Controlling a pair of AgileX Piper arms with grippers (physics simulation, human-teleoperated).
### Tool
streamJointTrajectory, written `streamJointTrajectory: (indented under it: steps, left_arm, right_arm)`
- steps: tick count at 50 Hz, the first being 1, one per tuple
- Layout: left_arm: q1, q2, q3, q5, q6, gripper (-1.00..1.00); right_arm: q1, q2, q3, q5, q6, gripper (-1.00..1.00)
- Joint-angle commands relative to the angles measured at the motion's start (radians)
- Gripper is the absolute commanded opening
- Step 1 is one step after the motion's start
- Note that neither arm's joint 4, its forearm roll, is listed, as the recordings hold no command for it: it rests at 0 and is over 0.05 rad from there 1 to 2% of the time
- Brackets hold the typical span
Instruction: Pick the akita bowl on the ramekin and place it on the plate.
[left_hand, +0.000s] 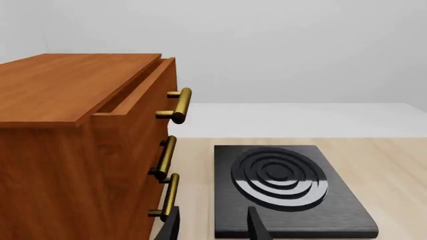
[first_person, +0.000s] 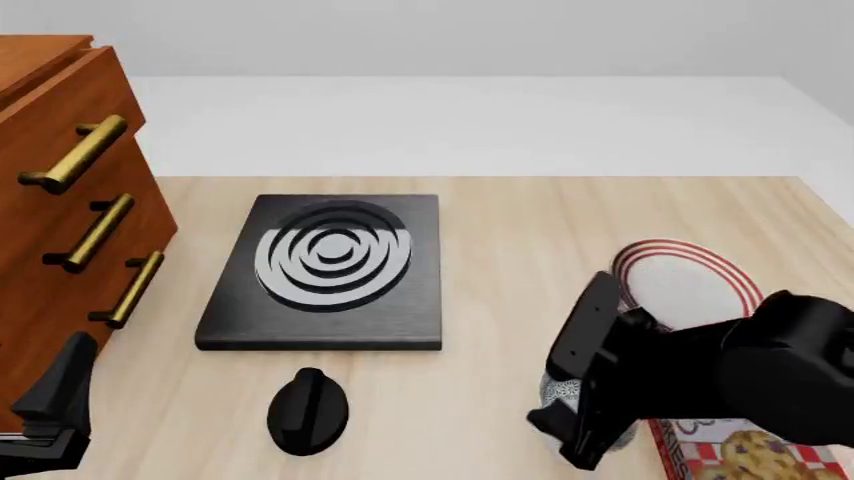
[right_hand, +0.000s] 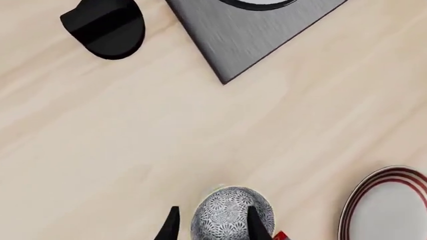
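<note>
From my left wrist, my left gripper (left_hand: 213, 226) stands open before the black ringed burner slab (left_hand: 283, 187). In front, the red-ringed white plate (first_person: 694, 285). My right gripper (right_hand: 212, 225) straddles the speckled akita bowl's (right_hand: 223, 215) rim, open.

One bowl (right_hand: 230, 216), one plate (first_person: 683, 283) (three drawer handles (first_person: 100, 227)).

Your akita bowl (right_hand: 230, 216): round, speckled grey-white inside, pale rim, upright, near the surface's front right. Your ramekin: hidden, cannot be told. Your plate (first_person: 701, 290): white, red-ringed, flat, near the bowl, apart.
</note>
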Motion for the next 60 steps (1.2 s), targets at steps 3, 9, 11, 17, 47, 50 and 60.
streamJointTrajectory:
  steps: [3, 9, 11, 17, 47, 50, 60]
  left_arm:
    - [0.0, 0.0, 0.0, 0.0, 0.0, 1.0]
    - [0.0, 0.0, 0.0, 0.0, 0.0, 1.0]
    - [0.0, 0.0, 0.0, 0.0, 0.0, 1.0]
    - [0.0, 0.0, 0.0, 0.0, 0.0, 1.0]
    - [0.0, 0.0, 0.0, 0.0, 0.0, 1.0]
    - [0.0, 0.0, 0.0, 0.0, 0.0, 1.0]
    - [0.0, 0.0, 0.0, 0.0, 0.0, 1.0]
  right_arm:
    - [-0.018, 0.132, 0.073, -0.141, 0.004, 1.0]
    - [-0.001, 0.152, 0.101, -0.177, 0.035, 1.0]
    - [0.009, 0.148, 0.157, -0.219, 0.088, 1.0]
    - [0.011, 0.142, 0.149, -0.217, 0.117, 1.0]
    - [-0.001, 0.086, 0.134, -0.164, 0.097, -1.0]
    - [-0.012, 0.061, 0.121, -0.131, 0.083, -1.0]
    - [-0.01, -0.012, 0.09, -0.049, 0.064, -1.0]
